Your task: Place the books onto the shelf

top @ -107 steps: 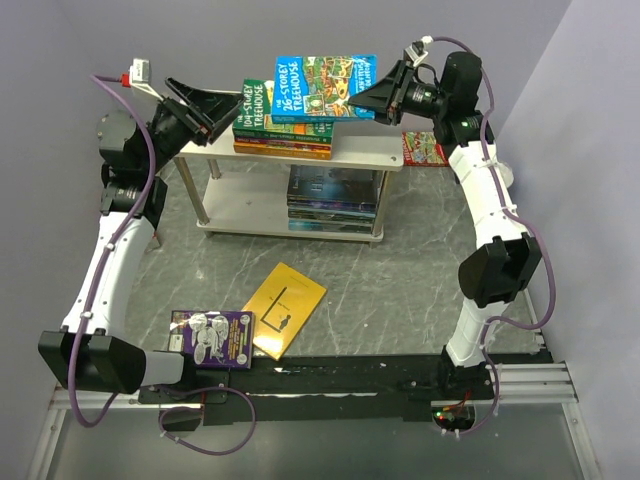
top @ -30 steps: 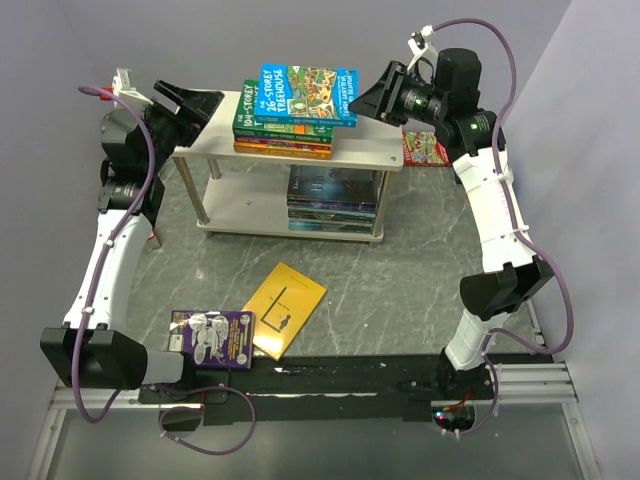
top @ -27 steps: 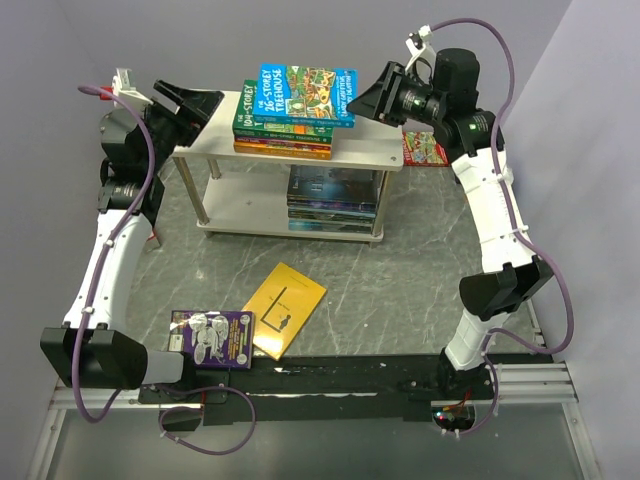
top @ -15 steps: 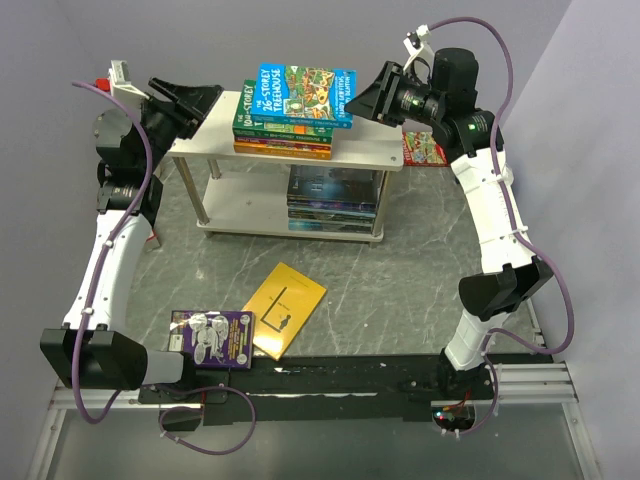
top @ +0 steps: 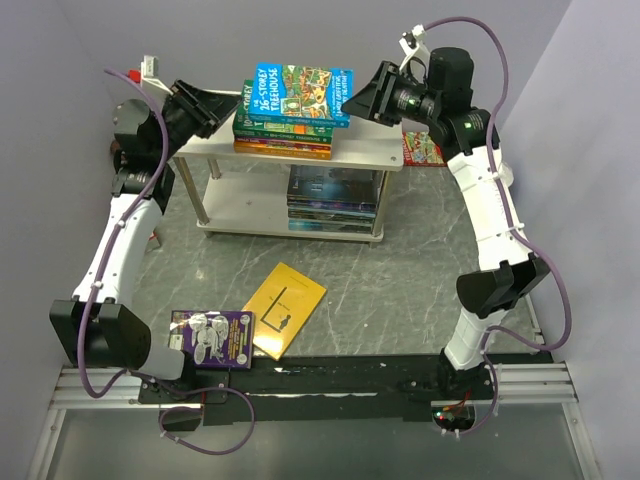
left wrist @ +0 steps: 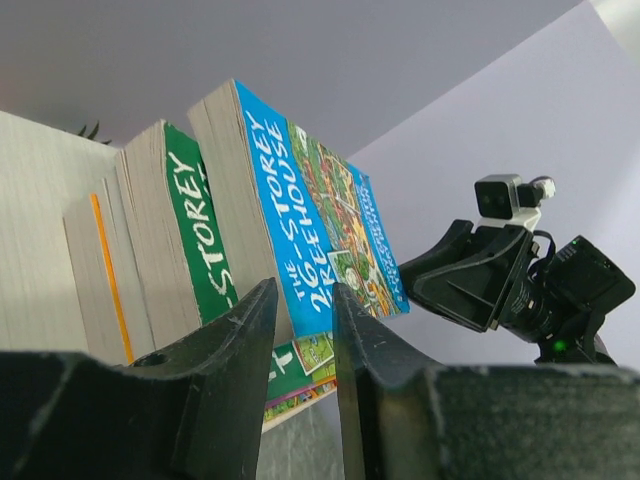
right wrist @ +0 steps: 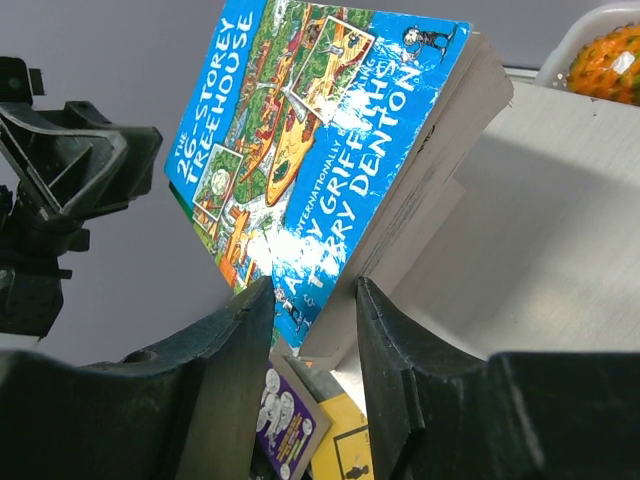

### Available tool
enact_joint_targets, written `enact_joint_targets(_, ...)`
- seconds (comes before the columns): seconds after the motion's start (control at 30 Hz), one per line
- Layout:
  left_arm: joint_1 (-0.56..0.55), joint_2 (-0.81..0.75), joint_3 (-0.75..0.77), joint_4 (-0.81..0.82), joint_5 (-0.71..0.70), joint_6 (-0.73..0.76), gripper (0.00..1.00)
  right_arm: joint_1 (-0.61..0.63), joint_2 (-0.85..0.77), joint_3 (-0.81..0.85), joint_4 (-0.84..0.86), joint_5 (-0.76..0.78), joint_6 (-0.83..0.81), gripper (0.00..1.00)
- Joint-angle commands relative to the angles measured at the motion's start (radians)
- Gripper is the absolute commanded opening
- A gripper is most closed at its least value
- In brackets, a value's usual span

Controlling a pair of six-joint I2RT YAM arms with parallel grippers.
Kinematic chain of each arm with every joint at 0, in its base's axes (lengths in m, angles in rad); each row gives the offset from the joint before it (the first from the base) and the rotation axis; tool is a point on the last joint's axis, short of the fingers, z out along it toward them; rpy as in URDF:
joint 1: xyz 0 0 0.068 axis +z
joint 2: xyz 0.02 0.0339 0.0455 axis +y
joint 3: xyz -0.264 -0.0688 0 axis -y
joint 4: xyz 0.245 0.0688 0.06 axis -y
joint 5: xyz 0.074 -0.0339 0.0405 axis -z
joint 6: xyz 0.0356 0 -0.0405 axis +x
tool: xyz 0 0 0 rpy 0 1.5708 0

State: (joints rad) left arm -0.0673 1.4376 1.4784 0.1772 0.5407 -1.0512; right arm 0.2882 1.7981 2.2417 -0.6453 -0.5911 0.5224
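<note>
Squaring the blue book on the shelf-top stack

Pinching the right-hand edge of the blue book between the right fingers, cover against one pad and page block against the other, seemingly to steer it flat and square rather than drop it. Lying on top of the green book and orange book on the pale top board of the shelf, but jutting past them toward the right arm and sitting slightly skewed.

Holding the left fingers just beside the stack's left end, at spine height, narrowly parted and clasping nothing. Probably serving as a backstop, so that a nudge from the right lines the spines up instead of sliding the pile off the board. Cannot tell whether touching the spines or just short of them.

Noting more dark-covered books stacked flat on the white lower board. Leaving two for later, by the look of it: yellow book and purple book flat on the counter, meeting along one edge, near the arm bases.

Judging this placement nearly done. Calling next for a release on the right, then a level retreat to avoid dragging the cover along. Watching for the overhang tipping the top book once freed
</note>
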Motion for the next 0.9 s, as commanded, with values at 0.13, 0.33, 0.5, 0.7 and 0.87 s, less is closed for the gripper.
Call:
enact_joint_targets(0.13, -0.016, 0.001, 0.06, -0.015, 0.021, 0.046, 0.35, 0.022, 0.02, 0.058, 0.012, -0.007, -0.005, 0.46)
enact_joint_targets(0.33, -0.016, 0.004, 0.057, -0.047, -0.001, 0.065, 0.35, 0.026, 0.023, 0.061, 0.013, -0.009, -0.002, 0.46)
enact_joint_targets(0.5, -0.016, -0.011, 0.046, -0.08, -0.042, 0.079, 0.36, 0.031, 0.024, 0.061, 0.016, -0.01, -0.001, 0.47)
enact_joint_targets(0.7, -0.016, 0.003, 0.071, -0.11, -0.061, 0.094, 0.37, 0.032, 0.026, 0.062, 0.013, -0.01, -0.001, 0.47)
enact_joint_targets(0.87, -0.023, 0.001, 0.059, -0.082, -0.036, 0.088, 0.36, 0.035, 0.027, 0.061, 0.016, -0.015, -0.001, 0.47)
